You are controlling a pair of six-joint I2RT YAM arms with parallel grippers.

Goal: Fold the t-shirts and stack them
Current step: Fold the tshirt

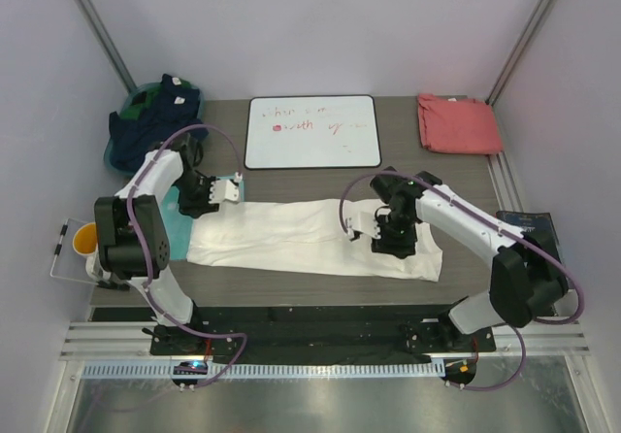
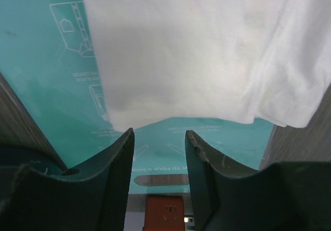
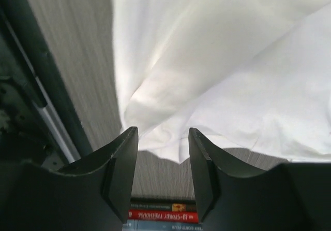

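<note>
1. Dark garments (image 1: 155, 117) lie heaped to the far left of the whiteboard (image 1: 312, 130), well apart from the work area. They play no part in the present step.

2. The teal board (image 2: 51, 60) lies on the tabletop (image 1: 291, 278), left of the whiteboard and nearer the arm bases. It carries printed folding diagrams, so it probably serves as a folding guide. This would explain why the left end of the shirt rests on it.

3. The left gripper (image 2: 158, 135) hovers over the teal board, just beside the left hem of the shirt. Its jaws are spread with nothing between them.

4. The cream-white t-shirt (image 1: 310, 239) lies directly in front of the whiteboard as a long, narrow band running left to right. It appears to be folded lengthwise already. The crosswise fold is judged still to be made.

5. The right gripper (image 3: 163, 132) sits at the right part of the band, in front of the whiteboard's right corner. Its jaws are also spread and empty, and a rumpled cloth edge lies just beyond the fingertips. One gripper at each end suits tensioning or lifting the band evenly.

6. The salmon-red t-shirt (image 1: 458, 124) lies folded flat just right of the whiteboard. It likely marks the stacking place.
</note>
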